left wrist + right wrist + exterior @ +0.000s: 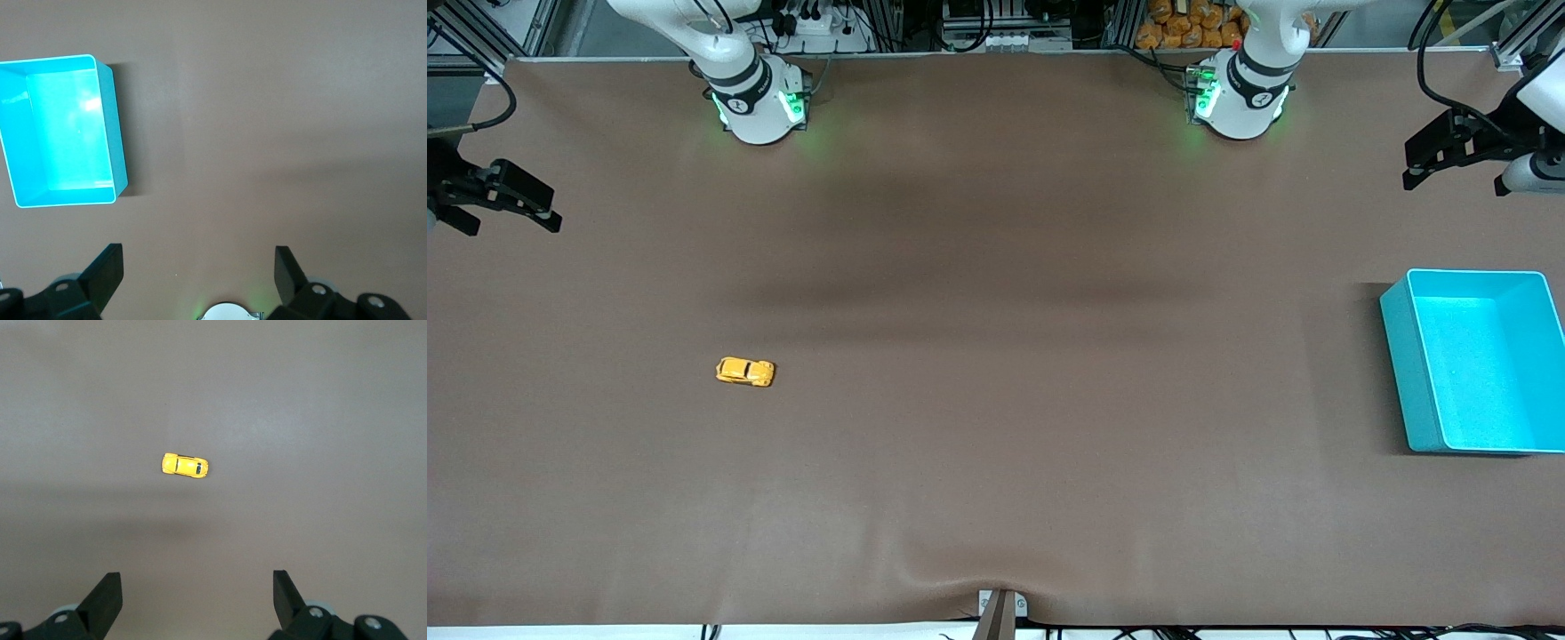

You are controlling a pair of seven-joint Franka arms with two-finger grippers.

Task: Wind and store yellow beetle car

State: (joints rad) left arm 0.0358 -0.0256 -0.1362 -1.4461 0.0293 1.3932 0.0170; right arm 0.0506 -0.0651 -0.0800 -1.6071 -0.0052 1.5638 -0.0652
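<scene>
The table [996,498] is covered by a brown cloth. The yellow beetle car [744,372] is set on it toward the right arm's end, a teal bin [1396,356] toward the left arm's end.

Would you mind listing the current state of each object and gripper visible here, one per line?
yellow beetle car: upright on its wheels on the table, toward the right arm's end, untouched.
teal bin: upright, open-topped, empty, at the left arm's end.
left gripper: open, holding nothing, up over bare table beside the bin, waiting.
right gripper: open, holding nothing, up over the table at its own end, car in its view.
</scene>
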